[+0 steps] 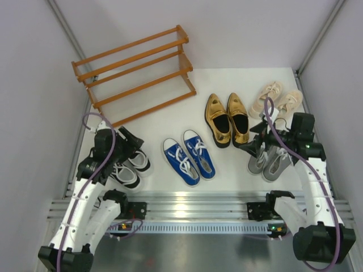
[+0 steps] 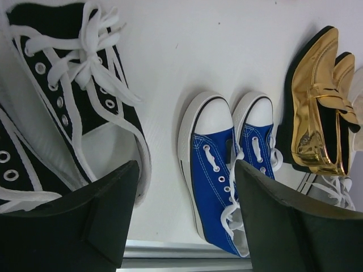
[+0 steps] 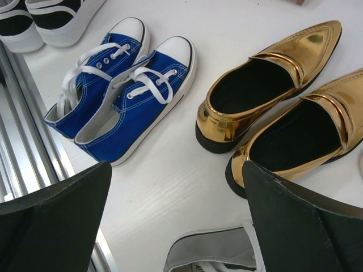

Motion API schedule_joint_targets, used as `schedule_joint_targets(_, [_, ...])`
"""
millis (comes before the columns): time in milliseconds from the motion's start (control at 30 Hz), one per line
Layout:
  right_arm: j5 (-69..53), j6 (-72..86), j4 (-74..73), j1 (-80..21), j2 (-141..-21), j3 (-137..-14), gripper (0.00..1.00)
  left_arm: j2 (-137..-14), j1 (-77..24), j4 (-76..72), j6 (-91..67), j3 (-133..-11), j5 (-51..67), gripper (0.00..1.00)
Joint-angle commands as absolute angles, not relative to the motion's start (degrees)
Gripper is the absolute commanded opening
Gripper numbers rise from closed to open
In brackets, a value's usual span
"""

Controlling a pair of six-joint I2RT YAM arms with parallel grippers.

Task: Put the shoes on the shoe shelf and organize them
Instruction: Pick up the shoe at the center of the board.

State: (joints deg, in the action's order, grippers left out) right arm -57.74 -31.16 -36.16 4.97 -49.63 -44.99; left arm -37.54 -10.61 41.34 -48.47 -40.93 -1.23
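The shoe shelf (image 1: 133,73), orange-brown slats, stands at the back left with nothing on it. All the shoes sit on the white table: black-and-white sneakers (image 1: 129,167) at the near left, blue sneakers (image 1: 189,158) in the middle, gold loafers (image 1: 227,119), beige lace-ups (image 1: 278,99) at the back right and grey sneakers (image 1: 271,161) at the near right. My left gripper (image 1: 131,144) hangs open just right of the black-and-white sneakers (image 2: 62,96), nothing between its fingers (image 2: 108,198). My right gripper (image 1: 251,141) is open over the heel of a grey sneaker (image 3: 215,249), beside the gold loafers (image 3: 272,96).
A metal rail (image 1: 193,201) runs along the table's near edge, just in front of the blue sneakers (image 3: 122,102). Grey walls close in on both sides. The shelf's left end sits against the left wall.
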Motion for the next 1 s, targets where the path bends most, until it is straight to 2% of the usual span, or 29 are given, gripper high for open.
schedule_joint_targets(0, [-59.7,-34.8,-36.1,4.1,-48.6,-45.6,0.99,-39.3,-10.4,41.4,-52.8,-38.9,4.1,0.72])
schedule_joint_targets(167, [-59.4,-35.6,-36.7,3.2,-48.6,-45.4,0.99,-40.8,-10.6,41.3,-55.2,-36.0,2.6,0.68])
schedule_joint_targets(267, [-59.4,-35.7,-36.7,3.2,-48.7,-45.3,0.99,-41.8,-12.8,40.2,-55.2,-34.5,-2.8,0.68])
schedule_joint_targets(500, [-59.1,-35.9,-36.5,3.2,-48.9,-44.6,0.99,-51.0,-28.5,37.3,-60.6,-35.0,-21.9,0.68])
schedule_joint_targets(600, [-58.8,-35.9,-36.5,3.2,-48.7,-44.4,0.99,-53.3,-29.2,34.5,-61.0,-33.3,-23.7,0.67])
schedule_joint_targets(767, [-58.6,-36.1,-36.3,3.2,-49.0,-44.3,1.00,-55.8,-31.0,29.9,-60.2,-31.0,-26.5,0.54])
schedule_joint_targets(933, [-58.4,-36.2,-36.5,3.2,-49.0,-44.3,0.99,-55.0,-33.7,25.6,-56.0,-29.9,-28.9,0.33])
schedule_joint_targets(967, [-58.3,-36.2,-36.4,3.2,-49.0,-44.4,0.99,-54.8,-34.4,25.7,-55.7,-30.0,-29.5,0.24])
